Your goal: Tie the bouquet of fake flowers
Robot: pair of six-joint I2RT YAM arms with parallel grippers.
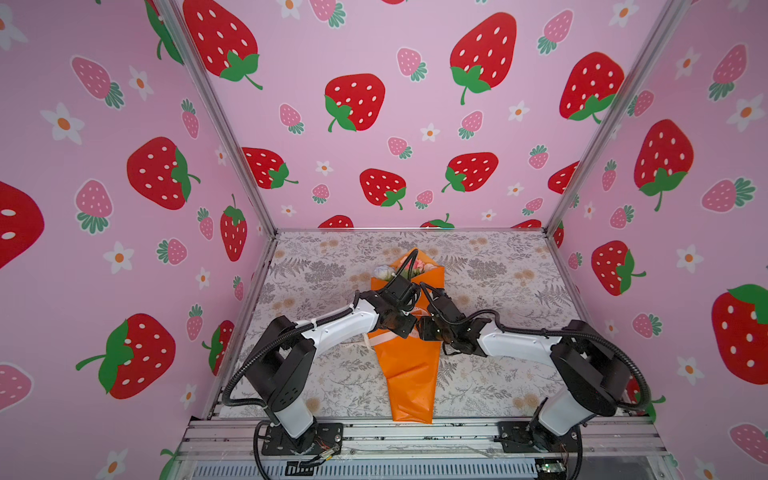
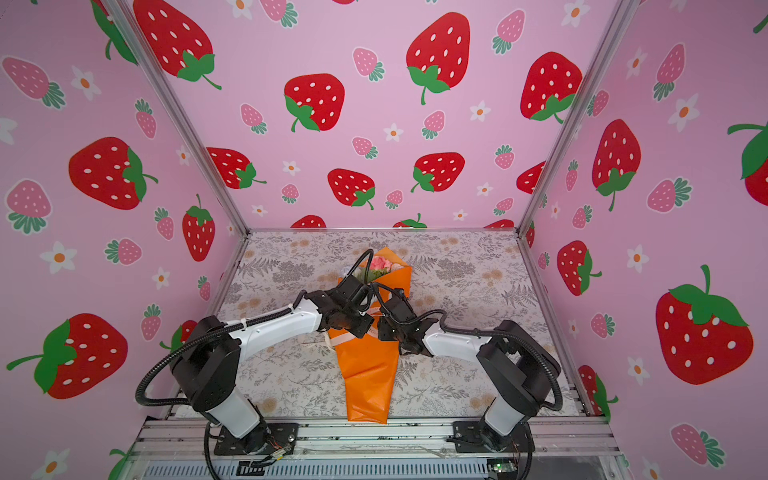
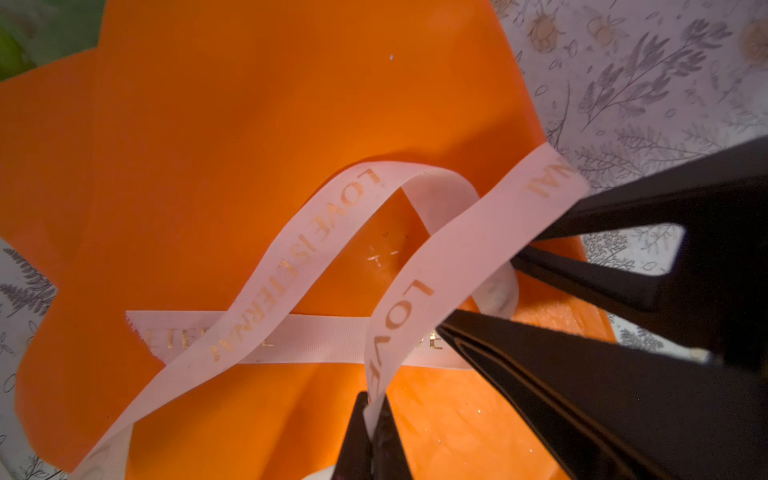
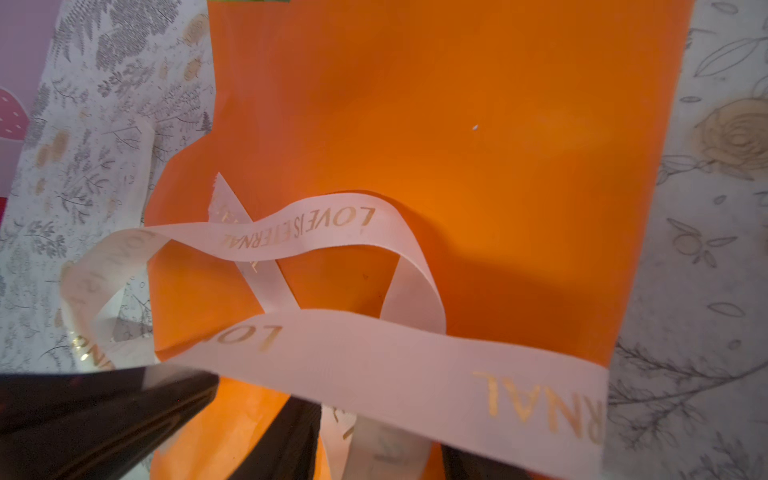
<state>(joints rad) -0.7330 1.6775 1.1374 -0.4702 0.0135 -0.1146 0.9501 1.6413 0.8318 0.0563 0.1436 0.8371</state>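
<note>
The bouquet of fake flowers (image 1: 422, 266) (image 2: 380, 264) lies flat in the middle of the desk (image 1: 498, 266), rolled in orange wrapping paper (image 1: 409, 365) (image 2: 365, 374). Its pink and white heads peek out at the end nearest the back wall, and the narrow tail of the wrap points toward the front rail. The stems are hidden inside the paper. In both top views the two arms lean in from either side and meet over the waist of the wrap, so the flower heads sit just beyond the pincers, on the far side. A cream ribbon (image 3: 316, 232) (image 4: 374, 357) with gold lettering crosses the paper there: one strip lies flat across it and another arches up in a loose loop. The left pincer (image 3: 371, 411) (image 1: 407, 330) has its jaws pressed together on a stretch of that ribbon, which rises straight out from between the tips. The right pincer (image 4: 374, 436) (image 1: 423, 329) stands just beside it with its jaws apart, a broad band of ribbon running through the gap. Neither pincer touches the flowers themselves.
</note>
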